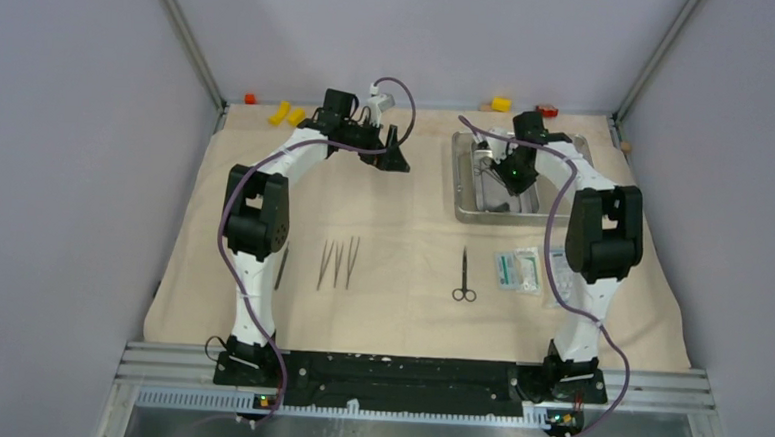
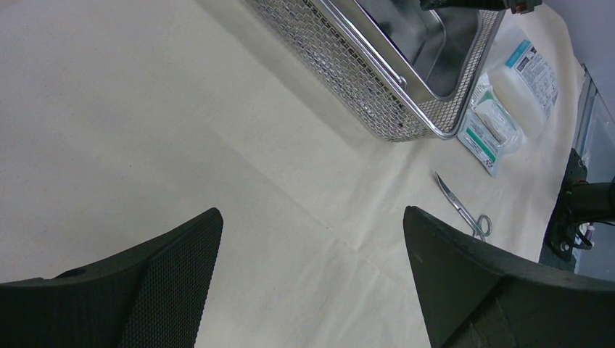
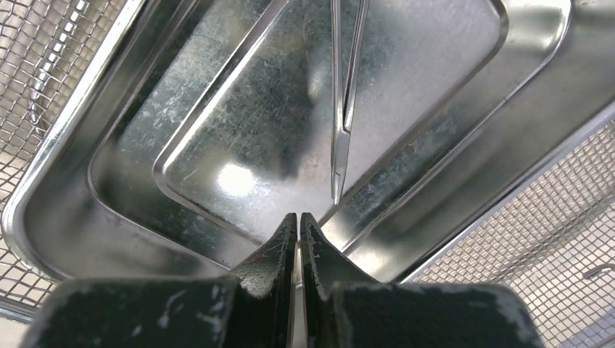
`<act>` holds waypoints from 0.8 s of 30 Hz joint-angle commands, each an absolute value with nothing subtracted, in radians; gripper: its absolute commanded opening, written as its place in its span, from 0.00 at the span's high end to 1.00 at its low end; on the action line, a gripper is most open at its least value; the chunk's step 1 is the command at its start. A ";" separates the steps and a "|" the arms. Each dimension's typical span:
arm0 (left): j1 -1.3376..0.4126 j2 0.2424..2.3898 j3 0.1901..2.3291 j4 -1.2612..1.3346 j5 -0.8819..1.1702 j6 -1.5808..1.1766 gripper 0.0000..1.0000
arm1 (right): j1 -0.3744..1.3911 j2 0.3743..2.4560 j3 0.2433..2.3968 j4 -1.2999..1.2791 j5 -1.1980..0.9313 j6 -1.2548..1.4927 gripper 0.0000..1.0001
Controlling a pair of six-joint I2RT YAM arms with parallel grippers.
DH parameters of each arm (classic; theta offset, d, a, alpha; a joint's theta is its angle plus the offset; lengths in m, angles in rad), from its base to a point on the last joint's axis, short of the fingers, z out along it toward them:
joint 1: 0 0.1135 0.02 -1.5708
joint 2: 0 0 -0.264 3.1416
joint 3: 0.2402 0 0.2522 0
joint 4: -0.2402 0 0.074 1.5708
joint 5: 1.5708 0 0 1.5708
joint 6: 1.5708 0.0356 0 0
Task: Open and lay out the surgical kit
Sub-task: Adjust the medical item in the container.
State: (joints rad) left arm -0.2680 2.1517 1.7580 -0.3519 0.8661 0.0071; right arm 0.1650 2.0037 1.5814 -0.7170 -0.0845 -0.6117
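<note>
The beige cloth wrap (image 1: pixel 400 279) lies spread flat over the table. At the back right stands a steel tray (image 1: pixel 459 182) set inside a mesh basket (image 2: pixel 348 65). My right gripper (image 1: pixel 516 173) is down in that tray and shut (image 3: pixel 299 216); a thin clamp lies on the tray floor just ahead of its tips. Whether anything sits between the jaws does not show. Three slim instruments (image 1: pixel 338 263) lie side by side on the cloth, with scissors (image 1: pixel 465 276) (image 2: pixel 464 206) and white-and-teal packets (image 1: pixel 518 269) (image 2: pixel 500 116) to their right. My left gripper (image 1: pixel 397 149) hangs open (image 2: pixel 312 217) over bare cloth left of the tray.
Yellow blocks (image 1: pixel 287 114) (image 1: pixel 501 104) and red blocks (image 1: pixel 546 111) (image 1: pixel 250 98) sit along the back edge beyond the cloth. Grey walls close in the left, right and far sides. A metal rail (image 1: pixel 416 365) runs along the near edge at the arm bases.
</note>
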 commanded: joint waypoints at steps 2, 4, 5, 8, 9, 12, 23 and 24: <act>-0.262 2.123 1.797 -0.337 0.887 0.002 0.01 | 0.159 2.015 1.581 -0.661 -0.097 -0.595 0.97; -0.262 2.123 1.797 -0.339 0.885 0.004 0.01 | 0.158 2.029 1.584 -0.656 -0.086 -0.595 0.97; -0.262 2.124 1.798 -0.340 0.885 0.005 0.01 | 0.157 2.037 1.588 -0.654 -0.080 -0.597 0.97; -0.262 2.126 1.799 -0.340 0.887 0.004 0.01 | 0.154 2.067 1.613 -0.665 -0.064 -0.599 0.98; -0.262 2.126 1.799 -0.341 0.887 0.005 0.01 | 0.152 2.078 1.621 -0.669 -0.063 -0.600 0.98; -0.262 2.126 1.795 -0.341 0.885 0.008 0.01 | 0.148 2.093 1.626 -0.669 -0.068 -0.601 0.98; -0.259 2.134 1.792 -0.335 0.888 0.007 0.01 | 0.146 2.183 1.701 -0.659 0.036 -0.601 0.99; -0.259 2.135 1.793 -0.334 0.888 0.008 0.01 | 0.146 2.195 1.715 -0.658 0.048 -0.602 1.00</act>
State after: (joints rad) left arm -0.2661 2.1517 1.7599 -0.3523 0.8673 0.0025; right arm 0.1528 2.1296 1.6604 -0.6624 -0.0120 -0.6067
